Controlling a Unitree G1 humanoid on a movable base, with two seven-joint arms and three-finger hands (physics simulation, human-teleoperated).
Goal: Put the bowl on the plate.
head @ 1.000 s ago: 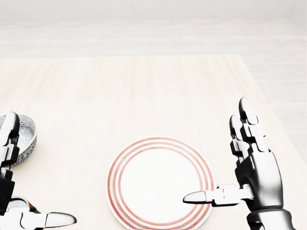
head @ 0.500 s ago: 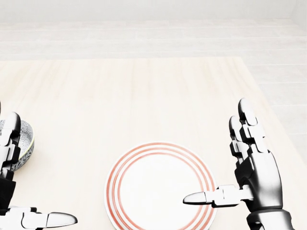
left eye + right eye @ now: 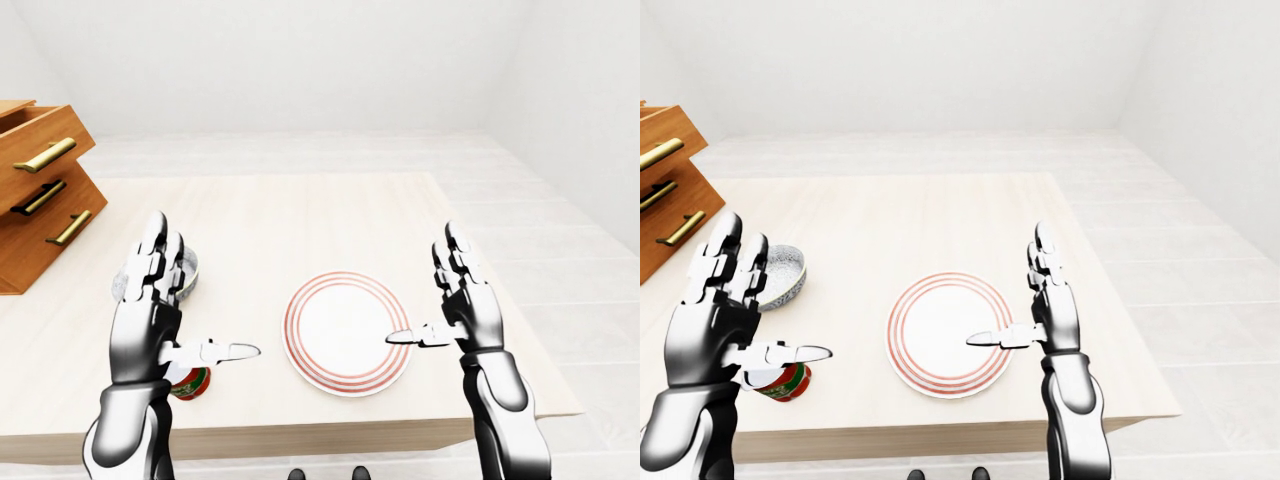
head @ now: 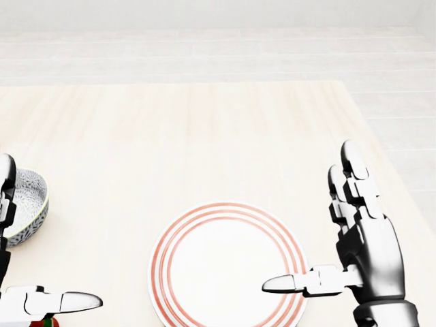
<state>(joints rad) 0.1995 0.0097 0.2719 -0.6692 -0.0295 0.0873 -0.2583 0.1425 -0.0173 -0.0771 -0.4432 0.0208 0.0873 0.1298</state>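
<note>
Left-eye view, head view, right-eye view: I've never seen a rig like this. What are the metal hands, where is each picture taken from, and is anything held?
These are simulator renders of a humanoid robot. All three cameras sit on its head and look out over its own arms. The two eye views are nearly the same picture, and the head view is closer in. The left hand and right hand have their fingers together and thumbs out, open above a pale wooden table, and they hold nothing. On the table lie a red-ringed plate between the hands, a patterned bowl by the left hand, and a small red can under its thumb. A wooden drawer unit shows at the left.
</note>
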